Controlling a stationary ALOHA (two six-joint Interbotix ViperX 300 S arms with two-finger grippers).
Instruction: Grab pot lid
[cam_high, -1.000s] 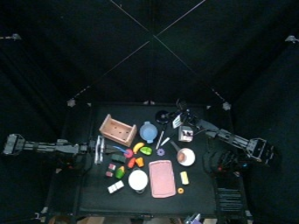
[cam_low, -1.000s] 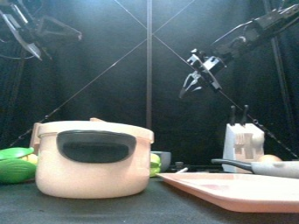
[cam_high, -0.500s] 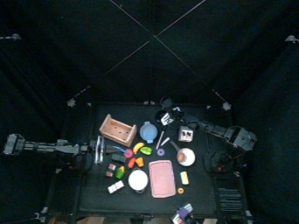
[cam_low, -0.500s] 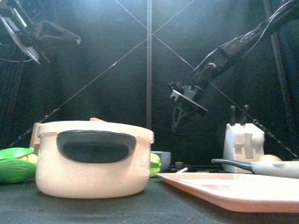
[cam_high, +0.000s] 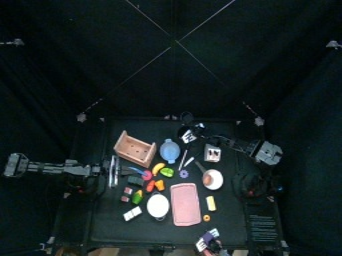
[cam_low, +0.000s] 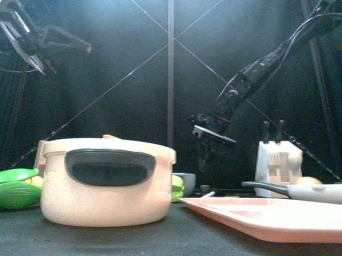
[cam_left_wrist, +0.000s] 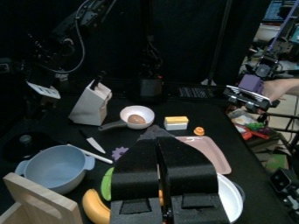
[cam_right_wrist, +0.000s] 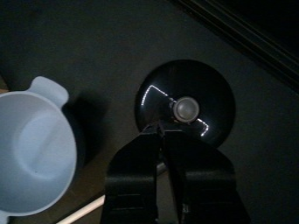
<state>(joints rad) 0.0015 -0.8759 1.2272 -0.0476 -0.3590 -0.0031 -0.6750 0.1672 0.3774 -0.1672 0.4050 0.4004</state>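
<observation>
The pot lid (cam_right_wrist: 187, 107) is a round black disc with a small shiny knob at its middle. It lies flat on the black table beside the pale blue pot (cam_right_wrist: 30, 149). My right gripper (cam_right_wrist: 162, 131) hangs just above the lid's near rim with its jaws together and empty. In the top view it (cam_high: 189, 131) is at the back middle of the table, and the lid (cam_high: 187, 118) is the black disc beneath it. In the front view the right gripper (cam_low: 203, 135) points down. My left gripper (cam_left_wrist: 162, 150) is shut and empty, resting at the table's left (cam_high: 106, 172).
The blue pot (cam_high: 170, 149), a wooden box (cam_high: 134, 148), a pink tray (cam_high: 186, 204), a small frying pan and several toy foods fill the table's middle. A cream pot (cam_low: 107, 180) stands at the front.
My right arm has swung left toward the table's back middle and come down, so its gripper is now low over the lid. The left arm has not moved.
</observation>
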